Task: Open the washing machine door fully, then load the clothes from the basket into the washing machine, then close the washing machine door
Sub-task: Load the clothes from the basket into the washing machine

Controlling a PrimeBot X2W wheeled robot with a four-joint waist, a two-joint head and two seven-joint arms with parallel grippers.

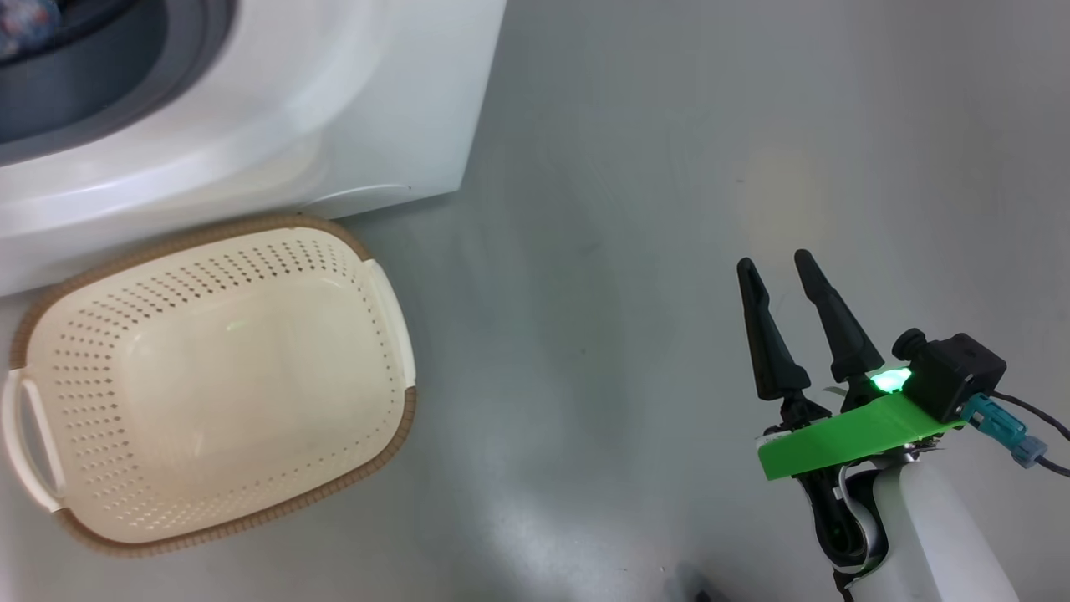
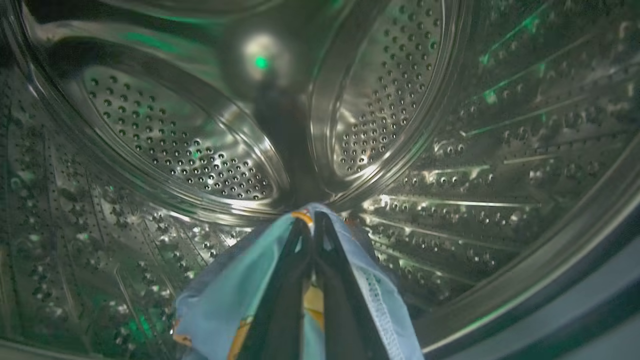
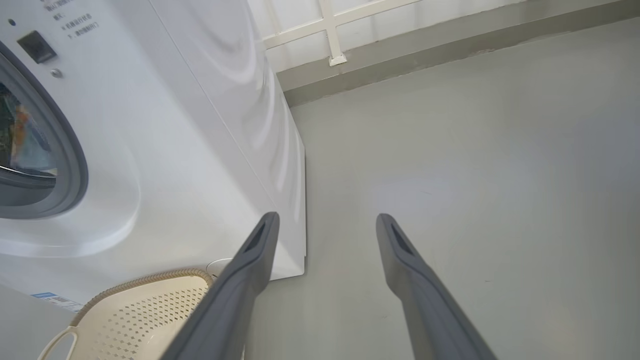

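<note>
In the left wrist view my left gripper [image 2: 312,220] is inside the steel perforated drum [image 2: 190,150] of the washing machine [image 1: 276,125], shut on light blue clothes [image 2: 235,295] that drape around its fingers. The cream basket [image 1: 209,380] stands on the floor before the washer with nothing in it. Low at the right of the head view, my right gripper [image 1: 777,266] hangs open over bare floor, holding nothing. In the right wrist view a patch of clothes [image 3: 25,145] shows through the washer's grey-rimmed opening. The washing machine door is out of view.
Grey floor [image 1: 635,209] stretches to the right of the washer and basket. In the right wrist view a white-framed wall [image 3: 350,25] with a grey skirting runs behind the machine. The basket [image 3: 145,315] sits close against the washer's front.
</note>
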